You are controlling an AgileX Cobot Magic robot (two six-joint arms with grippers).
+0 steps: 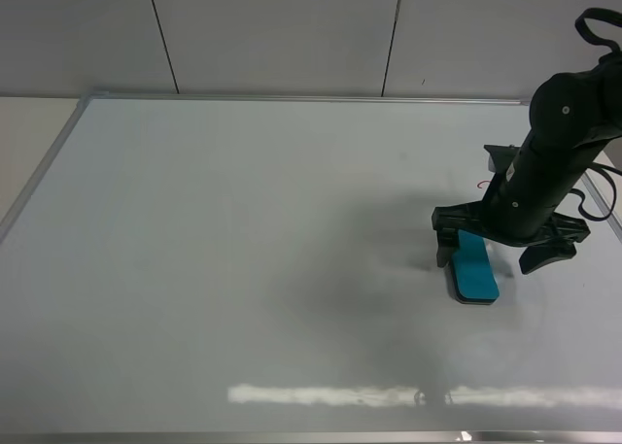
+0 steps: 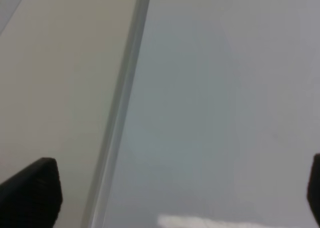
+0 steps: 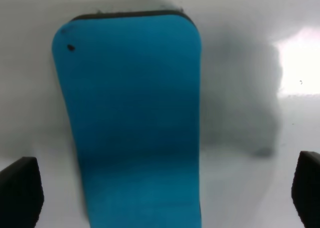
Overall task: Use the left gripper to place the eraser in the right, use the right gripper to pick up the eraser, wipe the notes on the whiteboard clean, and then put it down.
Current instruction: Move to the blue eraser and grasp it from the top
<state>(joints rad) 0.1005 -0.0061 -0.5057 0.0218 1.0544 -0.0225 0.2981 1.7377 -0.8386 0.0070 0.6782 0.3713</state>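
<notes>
The whiteboard (image 1: 243,250) fills the exterior high view. The teal-blue eraser (image 1: 476,269) lies flat on its right part. My right gripper (image 1: 491,255) hangs open just over the eraser's far end, one finger on each side. In the right wrist view the eraser (image 3: 132,123) lies between the spread fingertips (image 3: 20,193) of that gripper (image 3: 162,193), untouched. A trace of the red notes (image 1: 481,184) shows just beyond, mostly hidden by the arm. My left gripper (image 2: 172,198) is open and empty over the board's silver frame (image 2: 120,113); it is out of the exterior high view.
A beige table surface (image 1: 29,143) lies left of the board and also shows in the left wrist view (image 2: 50,88). A grey panelled wall (image 1: 272,36) stands behind. A bright glare strip (image 1: 389,395) lies near the board's front edge.
</notes>
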